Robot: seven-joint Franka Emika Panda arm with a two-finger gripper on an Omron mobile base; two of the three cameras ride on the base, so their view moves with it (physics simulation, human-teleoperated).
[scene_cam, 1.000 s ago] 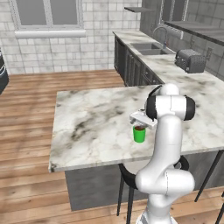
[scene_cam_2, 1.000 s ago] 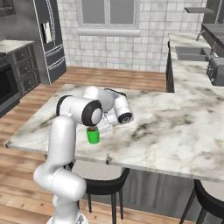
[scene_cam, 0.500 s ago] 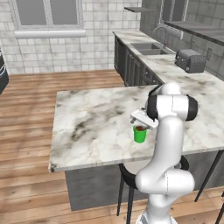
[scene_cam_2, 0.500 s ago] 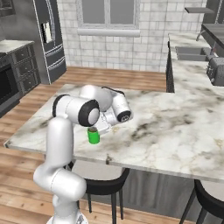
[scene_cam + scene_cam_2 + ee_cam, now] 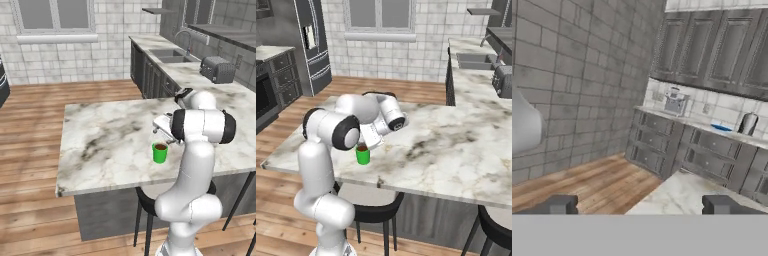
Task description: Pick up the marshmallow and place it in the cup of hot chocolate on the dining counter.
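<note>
The cup (image 5: 160,152), bright green with brown drink at its rim, stands upright on the counter (image 5: 105,145), near the long edge closest to the robot and nearer the window-side end than the sink-side end. In the right base view the cup (image 5: 362,154) sits just inside that near edge, partly behind the arm's elbow.

The gripper (image 5: 161,131) hangs just above and behind the cup, its body largely covered by the arm's dark joint. In the hand view the two dark fingertips (image 5: 556,204) stand far apart at the bottom corners, so the gripper (image 5: 640,206) is spread wide with nothing between the tips. That camera looks level across the room, past a corner of the counter (image 5: 684,192) toward grey cabinets (image 5: 702,145) under a far worktop.

The marshmallow cannot be made out in these pictures; whether it lies in the cup cannot be told.

A toaster (image 5: 217,69) and a sink (image 5: 170,55) sit on the side worktop beyond the counter. A black stool (image 5: 373,212) stands under the counter's near edge.
</note>
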